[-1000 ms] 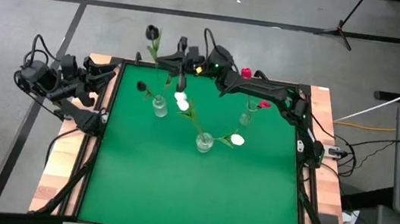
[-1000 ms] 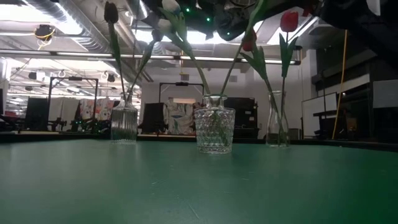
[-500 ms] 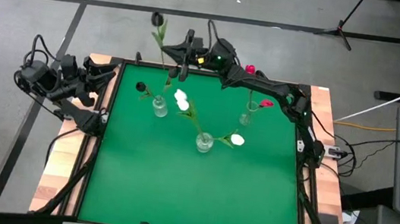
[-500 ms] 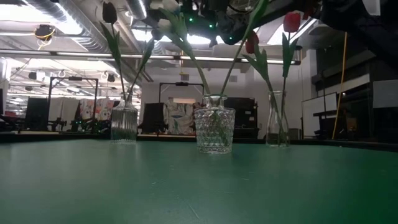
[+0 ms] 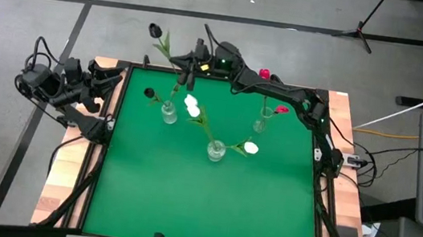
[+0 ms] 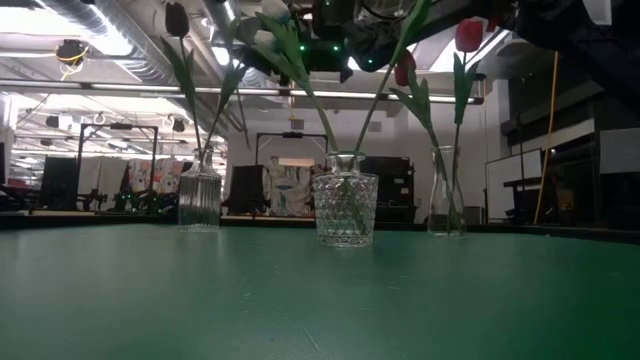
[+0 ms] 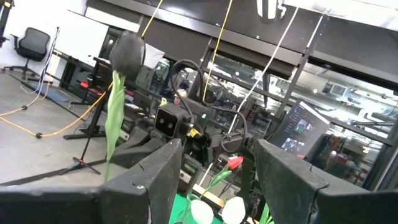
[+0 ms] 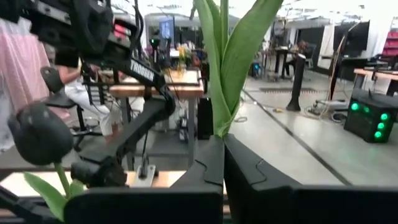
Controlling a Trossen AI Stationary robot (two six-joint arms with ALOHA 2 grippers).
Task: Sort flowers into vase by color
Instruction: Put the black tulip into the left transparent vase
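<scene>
Carrying a near-black tulip (image 5: 155, 29) by its stem, the right tool (image 5: 188, 64) is clamped shut above the counter's (image 5: 185, 204) far edge — lower it stem-first, upright, into the ribbed vase (image 5: 168, 112) with the other dark tulip (image 5: 149, 92). Left tool (image 5: 116, 75) waits parted, empty.

The right arm reaches from the table's right side across the far edge, elbow bent, its wrist held high above the far left corner. The right gripper (image 5: 188, 65) has its fingers (image 8: 211, 168) pressed together, pinching a green flower stem (image 8: 222, 68). The left arm sits folded at the table's left edge, the left gripper (image 5: 112, 82) parted and holding nothing.
</scene>
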